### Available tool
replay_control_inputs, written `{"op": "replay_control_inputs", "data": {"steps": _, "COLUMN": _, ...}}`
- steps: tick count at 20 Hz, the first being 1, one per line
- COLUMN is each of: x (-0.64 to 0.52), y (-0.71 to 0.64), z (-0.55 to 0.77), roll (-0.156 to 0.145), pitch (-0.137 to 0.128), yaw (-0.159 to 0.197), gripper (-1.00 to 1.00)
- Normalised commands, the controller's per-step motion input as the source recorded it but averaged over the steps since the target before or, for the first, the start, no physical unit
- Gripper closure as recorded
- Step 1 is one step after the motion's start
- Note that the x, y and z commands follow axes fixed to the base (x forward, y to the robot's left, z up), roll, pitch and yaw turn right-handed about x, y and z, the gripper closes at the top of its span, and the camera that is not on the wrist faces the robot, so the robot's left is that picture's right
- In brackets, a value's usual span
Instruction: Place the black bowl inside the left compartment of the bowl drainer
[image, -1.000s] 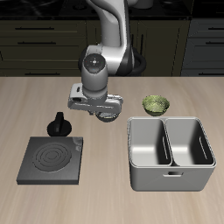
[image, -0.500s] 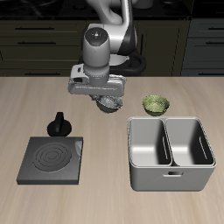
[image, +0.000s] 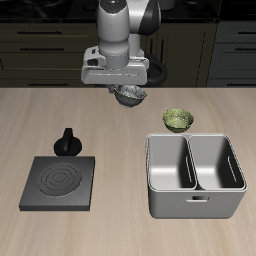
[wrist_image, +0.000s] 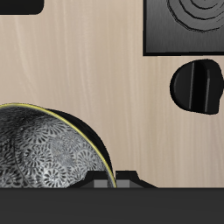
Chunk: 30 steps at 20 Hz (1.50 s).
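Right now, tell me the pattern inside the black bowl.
Silvery-white mottled speckling on dark grey inside the black bowl, clearest in the wrist view.

Dark cabinets behind, maybe drawers; light wood table.

black bowl cropped by frame, gripper fingertips visible

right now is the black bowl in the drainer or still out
Out. The black bowl hangs in the gripper above the table, behind the bowl drainer, whose two bins both look empty.
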Motion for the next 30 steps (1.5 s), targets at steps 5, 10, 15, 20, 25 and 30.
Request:
{"op": "replay_control_inputs", "data": {"steps": 5, "x": -0.06, "y": 0.00, "z": 0.45, "roll": -0.017, "pitch": -0.053, "yaw": 0.005, "gripper": 1.00}}
{"op": "replay_control_inputs", "data": {"steps": 10, "x": -0.16, "y": 0.01, "z": 0.38, "roll": 0.001, "pitch": -0.077, "yaw": 0.016, "gripper": 1.00}}
{"op": "replay_control_inputs", "data": {"steps": 15, "x": -0.09, "y": 0.13, "z": 0.18, "roll": 0.016, "pitch": -0.019, "yaw": 0.040, "gripper": 1.00}}
{"op": "replay_control_inputs", "data": {"steps": 20, "x": 0.19, "y": 0.06, "z": 0.05, "roll": -0.013, "pitch": 0.019, "yaw": -0.011, "gripper": 1.00}}
{"op": "replay_control_inputs", "data": {"steps": 25, "x": 0.11, "y": 0.21, "z": 0.34, "roll": 0.029, "pitch": -0.039, "yaw": 0.015, "gripper": 1.00}}
{"op": "replay_control_inputs", "data": {"steps": 30, "x": 0.49, "y": 0.34, "z": 0.41, "roll": 0.020, "pitch": -0.030, "yaw": 0.018, "gripper": 1.00}}
